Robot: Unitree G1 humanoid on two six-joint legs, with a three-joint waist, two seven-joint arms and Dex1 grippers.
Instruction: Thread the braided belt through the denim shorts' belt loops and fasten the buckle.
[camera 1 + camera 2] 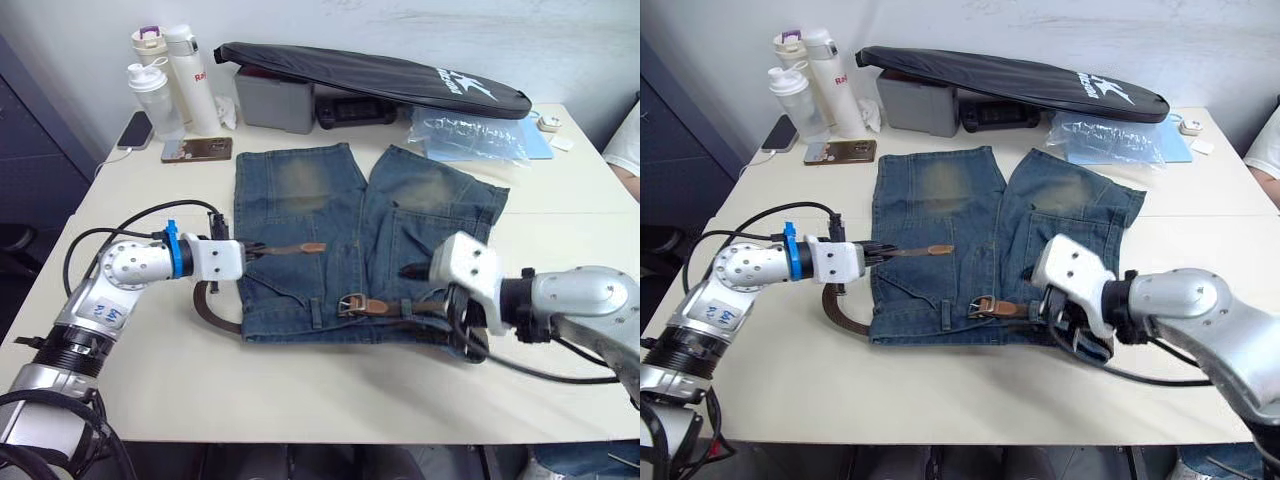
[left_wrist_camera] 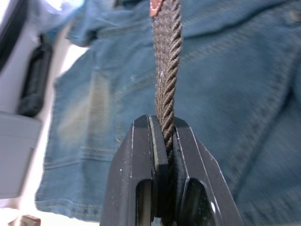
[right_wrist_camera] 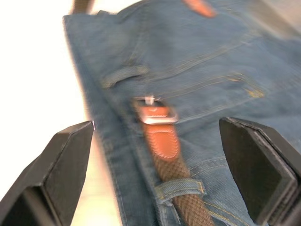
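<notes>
- Two grippers over the shorts [image 1: 350,240], which lie flat on the table [image 1: 330,385], waistband nearest the robot, legs pointing away.
- Left eye view: belt [image 1: 400,306] runs along the waistband on the robot's right half, buckle [image 1: 351,304] near the middle. The strap leaves the shorts at their left edge, loops on the table, and comes back to the left gripper [image 1: 250,249]; its tan tip [image 1: 312,247] hangs above the denim past the fingers.
- Right eye view: same layout. Right gripper [image 1: 1052,306] sits at the waistband just right of the buckle. Bottles [image 1: 820,80], a phone [image 1: 838,151] and a black case [image 1: 1020,75] stand at the far edge, well apart.
- Left wrist view: jaws closed on the braided strap, which runs straight out between the fingers over the denim.
- Right wrist view: jaws wide open, holding nothing. Buckle lies between them on the waistband, with the strap passing under one loop [image 3: 181,188] behind it. A second loop [image 3: 123,74] ahead of the buckle looks empty.
- Judgement: part threaded on the right half. Left-side loops appear unthreaded, tip end free, buckle unfastened. Roughly half left.
</notes>
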